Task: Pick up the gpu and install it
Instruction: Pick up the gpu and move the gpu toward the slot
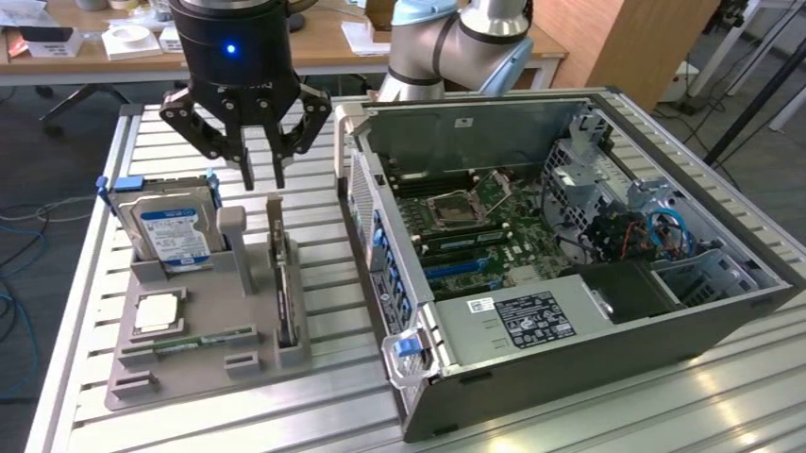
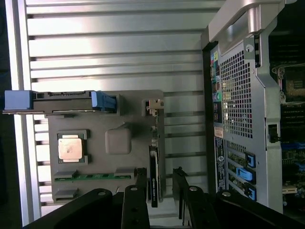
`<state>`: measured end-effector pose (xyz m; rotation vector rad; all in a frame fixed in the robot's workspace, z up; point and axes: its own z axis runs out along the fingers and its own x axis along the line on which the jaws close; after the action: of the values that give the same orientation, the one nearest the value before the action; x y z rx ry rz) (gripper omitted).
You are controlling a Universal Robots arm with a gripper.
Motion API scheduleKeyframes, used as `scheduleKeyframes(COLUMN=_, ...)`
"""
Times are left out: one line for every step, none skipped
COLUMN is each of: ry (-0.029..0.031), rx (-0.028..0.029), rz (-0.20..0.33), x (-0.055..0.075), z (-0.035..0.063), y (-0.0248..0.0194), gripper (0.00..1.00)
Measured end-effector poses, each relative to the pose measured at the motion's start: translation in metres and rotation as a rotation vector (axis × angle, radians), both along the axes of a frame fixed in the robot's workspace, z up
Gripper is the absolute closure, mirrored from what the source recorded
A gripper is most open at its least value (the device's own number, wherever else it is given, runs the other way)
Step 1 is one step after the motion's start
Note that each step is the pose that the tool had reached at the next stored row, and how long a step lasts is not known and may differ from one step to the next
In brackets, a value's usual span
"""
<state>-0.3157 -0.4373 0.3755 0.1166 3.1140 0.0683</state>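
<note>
We see the end effector [image 1: 264,177] hanging above the grey parts tray [image 1: 189,368], its two fingers spread apart and gripping nothing. In the wrist view the fingers [image 2: 141,193] stand either side of the gpu [image 2: 153,179], with a gap at each flank. The gpu stands on edge in a slot along the tray's side nearest the open computer case [image 1: 567,311], on the exterior view's right. A grey upright post [image 1: 233,231] rises just beside the card. Beyond it, a hard drive [image 1: 173,234] with a blue-and-white label stands upright, a processor chip [image 1: 158,311] lies flat, and a green memory stick [image 1: 208,338] rests near the tray's front edge. All sit on the slatted metal tabletop [image 1: 252,425].
</note>
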Motion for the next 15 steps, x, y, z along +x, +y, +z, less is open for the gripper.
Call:
scheduleKeyframes(ry=0.0, rx=0.0, rz=0.0, x=0.0, z=-0.0018, y=0.0, gripper=0.64)
scheduleKeyframes(ry=0.0001, rx=-0.0001, rz=0.0, x=0.0, z=-0.0035, y=0.0, gripper=0.64)
scheduleKeyframes(ry=0.0001, rx=-0.0001, rz=0.0, x=0.0, z=-0.0053, y=0.0, gripper=0.64)
scheduleKeyframes(ry=0.0002, rx=-0.0001, rz=0.0, x=0.0, z=-0.0071, y=0.0, gripper=0.64)
scheduleKeyframes(ry=0.0001, rx=-0.0001, rz=0.0, x=0.0, z=-0.0089, y=0.0, gripper=0.64)
scheduleKeyframes(ry=0.0, rx=0.0, rz=0.0, x=0.0, z=-0.0108, y=0.0, gripper=0.64)
scheduleKeyframes(ry=0.0, rx=0.0, rz=0.0, x=0.0, z=-0.0127, y=0.0, gripper=0.64)
scheduleKeyframes(ry=0.0, rx=0.0, rz=0.0, x=0.0, z=-0.0145, y=0.0, gripper=0.64)
scheduleKeyframes(ry=0.0, rx=-0.0001, rz=0.0, x=0.0, z=-0.0162, y=0.0, gripper=0.64)
scheduleKeyframes(ry=0.0001, rx=-0.0001, rz=0.0, x=0.0, z=-0.018, y=0.0, gripper=0.64)
scheduleKeyframes(ry=0.0001, rx=-0.0001, rz=0.0, x=0.0, z=-0.0198, y=0.0, gripper=0.64)
scheduleKeyframes(ry=0.0001, rx=-0.0001, rz=0.0, x=0.0, z=-0.0207, y=0.0, gripper=0.64)
scheduleKeyframes(ry=0.0002, rx=-0.0002, rz=0.0, x=0.0, z=-0.0207, y=0.0, gripper=0.64)
scheduleKeyframes(ry=0.0002, rx=-0.0002, rz=0.0, x=0.0, z=-0.0206, y=0.0, gripper=0.64)
scheduleKeyframes(ry=0.0001, rx=-0.0001, rz=0.0, x=0.0, z=-0.0207, y=0.0, gripper=0.64)
